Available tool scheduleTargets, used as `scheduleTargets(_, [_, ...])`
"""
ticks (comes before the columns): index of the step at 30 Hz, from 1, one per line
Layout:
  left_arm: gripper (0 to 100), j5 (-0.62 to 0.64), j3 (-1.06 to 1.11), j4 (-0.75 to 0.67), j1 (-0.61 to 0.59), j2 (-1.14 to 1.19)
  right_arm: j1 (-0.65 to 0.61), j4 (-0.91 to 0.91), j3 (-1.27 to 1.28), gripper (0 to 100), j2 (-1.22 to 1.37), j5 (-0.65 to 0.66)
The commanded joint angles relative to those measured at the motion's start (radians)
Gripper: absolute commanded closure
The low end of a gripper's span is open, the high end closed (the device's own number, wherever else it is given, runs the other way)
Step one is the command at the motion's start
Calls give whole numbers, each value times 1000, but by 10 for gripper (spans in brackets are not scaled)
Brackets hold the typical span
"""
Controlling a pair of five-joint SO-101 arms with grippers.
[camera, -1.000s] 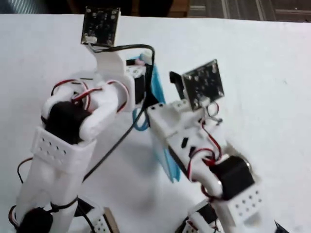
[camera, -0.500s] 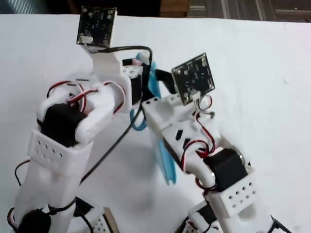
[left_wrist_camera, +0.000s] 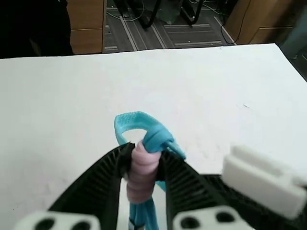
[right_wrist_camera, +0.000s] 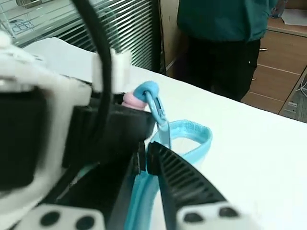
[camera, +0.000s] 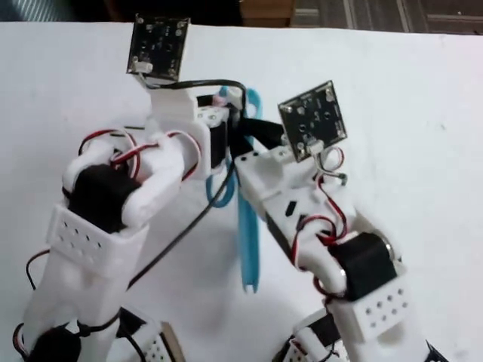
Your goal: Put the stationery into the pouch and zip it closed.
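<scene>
- Left gripper (left_wrist_camera: 144, 152) clamped on pink piece (left_wrist_camera: 141, 175) at pouch (camera: 247, 241) end; prob. anchors it
- Right gripper (right_wrist_camera: 146, 152) pinches pouch edge nr zip pull (right_wrist_camera: 160, 120); prob. for zipping

Left gripper (left_wrist_camera: 144, 152), right gripper (right_wrist_camera: 146, 149) both clamped; 2 wrists close (nearly touching).

Bright, even light, white table (camera: 423, 113) close to glare, soft faint shadows on it, dim room (left_wrist_camera: 33, 24) behind.
</scene>
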Motion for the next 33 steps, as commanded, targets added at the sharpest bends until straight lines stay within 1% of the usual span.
scheduleTargets(1, [979, 3, -38, 2, -44, -43, 12, 97, -9, 981, -27, 71])
scheduleTargets(4, [978, 3, -38, 2, -69, -43, 12, 173, -9, 981, -68, 120])
scheduleTargets(13, [978, 2, -38, -5, -71, -43, 12, 352, -9, 981, -150, 126])
scheduleTargets(17, [978, 0, -31, 0, -71, -43, 15, 429, -8, 981, -185, 193])
scheduleTargets(22, [978, -31, -21, 26, -63, -41, 97, 449, -6, 981, -208, 232])
scheduleTargets(24, [978, -29, 13, 11, -61, -43, 110, 452, -6, 981, -208, 249])
scheduleTargets(28, [978, -28, 85, -23, -61, -43, 113, 538, -5, 981, -206, 301])
scheduleTargets(31, [978, -31, 111, -23, -68, -43, 116, 588, -5, 981, -206, 308])
scheduleTargets(33, [978, -34, 113, -23, -71, -43, 143, 616, -5, 981, -205, 308])
